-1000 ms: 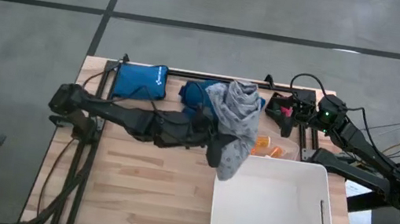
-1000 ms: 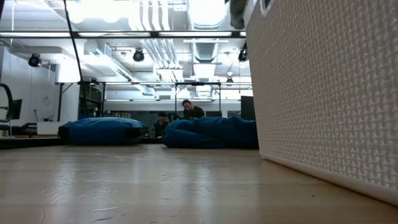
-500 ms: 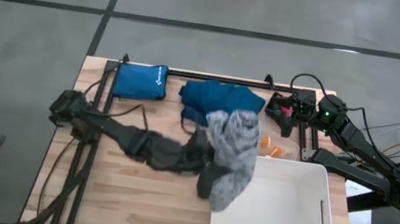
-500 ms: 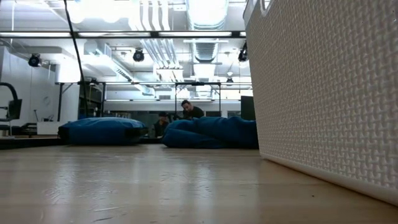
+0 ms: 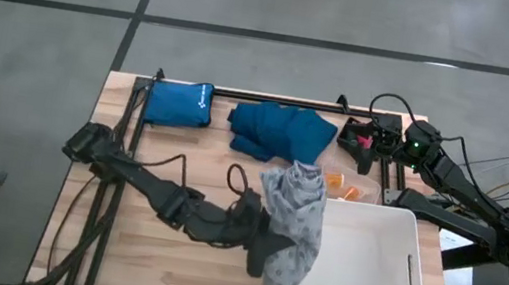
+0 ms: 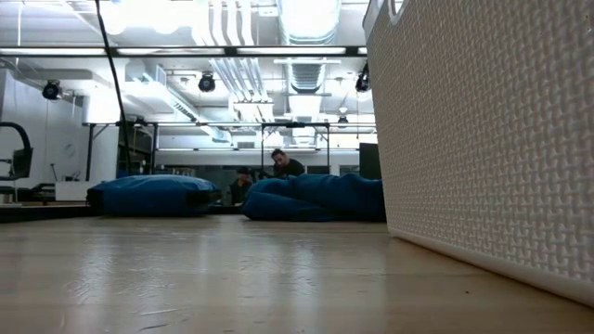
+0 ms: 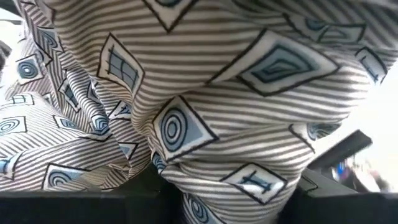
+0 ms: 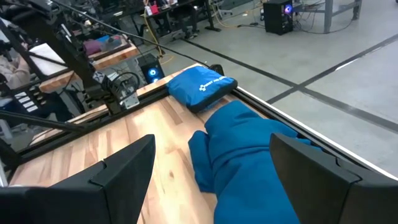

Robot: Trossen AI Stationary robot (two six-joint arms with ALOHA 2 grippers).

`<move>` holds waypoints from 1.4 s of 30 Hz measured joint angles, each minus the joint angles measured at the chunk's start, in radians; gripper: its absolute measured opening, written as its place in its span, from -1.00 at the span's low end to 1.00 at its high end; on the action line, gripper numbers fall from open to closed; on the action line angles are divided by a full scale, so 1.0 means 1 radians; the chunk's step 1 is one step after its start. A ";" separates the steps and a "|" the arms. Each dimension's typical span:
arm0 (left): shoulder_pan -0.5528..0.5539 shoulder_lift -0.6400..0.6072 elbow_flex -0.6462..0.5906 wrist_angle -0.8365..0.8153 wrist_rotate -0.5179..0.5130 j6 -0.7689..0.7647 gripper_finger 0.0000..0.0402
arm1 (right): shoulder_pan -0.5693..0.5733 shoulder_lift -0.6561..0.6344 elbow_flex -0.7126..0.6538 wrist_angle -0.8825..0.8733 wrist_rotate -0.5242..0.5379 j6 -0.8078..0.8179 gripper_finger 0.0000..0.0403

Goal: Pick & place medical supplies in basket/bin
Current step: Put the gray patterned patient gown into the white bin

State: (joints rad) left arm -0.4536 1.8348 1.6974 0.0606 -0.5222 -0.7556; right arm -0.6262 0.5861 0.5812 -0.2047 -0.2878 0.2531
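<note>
While it hangs lengthwise from far to near over the tub's [image 5: 385,283] left rim, the patterned garment [image 5: 292,229] leaves in view the left gripper [image 5: 259,247], which is clamped on it. The right gripper [image 5: 360,143] waits at the table's far right corner, fingers apart, and the cloth fills the left wrist view.

Count: one white tub [image 5: 370,281]; one patterned cloth [image 5: 292,229]; one teal cloth [image 5: 281,131]; one blue pouch [image 5: 179,104]; two orange bottles [image 5: 341,185].
</note>
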 joint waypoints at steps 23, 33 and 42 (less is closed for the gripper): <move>0.064 0.295 0.270 -0.064 -0.106 -0.382 -0.17 | 0.000 0.000 0.000 0.000 0.000 0.000 0.54; 0.074 0.315 0.275 -0.166 -0.068 -0.608 -0.17 | 0.000 0.000 0.000 0.000 0.000 0.000 0.54; 0.078 0.308 0.277 -0.289 -0.049 -0.781 -0.17 | 0.000 0.000 0.000 0.000 0.000 0.000 0.54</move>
State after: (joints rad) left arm -0.3752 2.1427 1.9747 -0.2280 -0.5714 -1.5367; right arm -0.6258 0.5858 0.5812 -0.2047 -0.2878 0.2531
